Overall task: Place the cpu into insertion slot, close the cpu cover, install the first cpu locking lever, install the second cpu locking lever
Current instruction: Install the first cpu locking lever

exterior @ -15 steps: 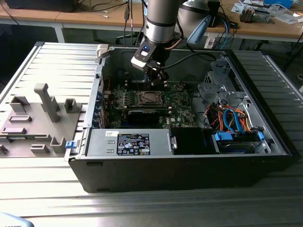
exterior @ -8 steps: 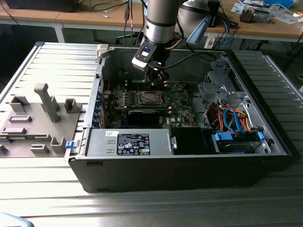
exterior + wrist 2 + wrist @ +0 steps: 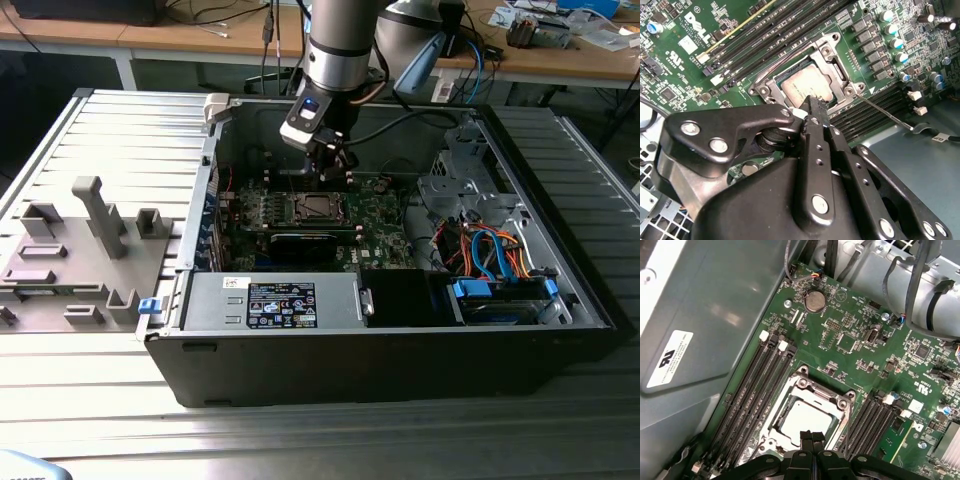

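The cpu (image 3: 807,85) (image 3: 805,417), a dull silver square, lies in the insertion slot (image 3: 313,207) on the green motherboard. The silvery cpu cover (image 3: 839,67) (image 3: 812,386) lies flat around it, framing the chip. One thin locking lever (image 3: 887,114) sticks out loose over the memory slots; another lever (image 3: 785,57) runs along the opposite side of the frame. My gripper (image 3: 812,103) (image 3: 812,436) (image 3: 335,168) hangs just above the chip's edge. Its black fingers are shut together with nothing between them.
The motherboard sits inside an open black computer case (image 3: 400,340). Long memory slots (image 3: 757,390) flank the socket on both sides. Bundled cables (image 3: 490,250) and a drive cage fill the exterior view's right. A black card (image 3: 305,240) lies in front of the socket.
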`<state>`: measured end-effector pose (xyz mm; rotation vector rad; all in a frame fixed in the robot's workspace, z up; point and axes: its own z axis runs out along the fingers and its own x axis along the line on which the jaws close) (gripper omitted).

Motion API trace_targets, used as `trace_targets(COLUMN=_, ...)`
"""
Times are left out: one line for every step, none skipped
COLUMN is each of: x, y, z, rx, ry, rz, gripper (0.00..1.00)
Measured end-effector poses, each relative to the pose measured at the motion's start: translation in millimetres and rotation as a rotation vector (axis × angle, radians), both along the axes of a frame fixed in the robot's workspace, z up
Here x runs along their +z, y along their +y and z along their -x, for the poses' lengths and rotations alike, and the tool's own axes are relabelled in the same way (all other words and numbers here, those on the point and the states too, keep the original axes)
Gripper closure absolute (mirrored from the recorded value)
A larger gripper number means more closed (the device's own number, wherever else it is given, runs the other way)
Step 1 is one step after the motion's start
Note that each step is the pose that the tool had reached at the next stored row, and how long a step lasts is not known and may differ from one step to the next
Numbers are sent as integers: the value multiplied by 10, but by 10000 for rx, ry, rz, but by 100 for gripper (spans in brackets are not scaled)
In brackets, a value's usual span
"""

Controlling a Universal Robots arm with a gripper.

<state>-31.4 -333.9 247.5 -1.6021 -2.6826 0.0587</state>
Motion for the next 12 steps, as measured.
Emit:
trace_targets(x=0, y=0, z=0, rx=32, ry=1, rz=0, gripper=89)
trace_targets(x=0, y=0, z=0, rx=55, ry=0, rz=0, gripper=89)
trace_targets(x=0, y=0, z=0, rx=94, ry=1, rz=0, gripper=89)
trace_targets(x=0, y=0, z=0, rx=131, ry=1, rz=0, gripper=89)
trace_targets(x=0, y=0, z=0, rx=155, ry=0, rz=0, gripper=89)
trace_targets(x=0, y=0, z=0, rx=178, ry=0, rz=0, gripper=89)
trace_targets(x=0, y=0, z=0, rx=202, ry=1, rz=0, gripper=89)
trace_targets(x=0, y=0, z=0, rx=226, ry=0, rz=0, gripper=89)
trace_targets(x=0, y=0, z=0, rx=293, ry=0, rz=0, gripper=89)
trace_targets(x=0, y=0, z=0, rx=365, ry=0, rz=0, gripper=89)
trace_targets(x=0, y=0, z=0, rx=441, ry=1, rz=0, gripper=89)
trace_targets(x=0, y=0, z=0, rx=564, ry=0, rz=0, gripper=89)
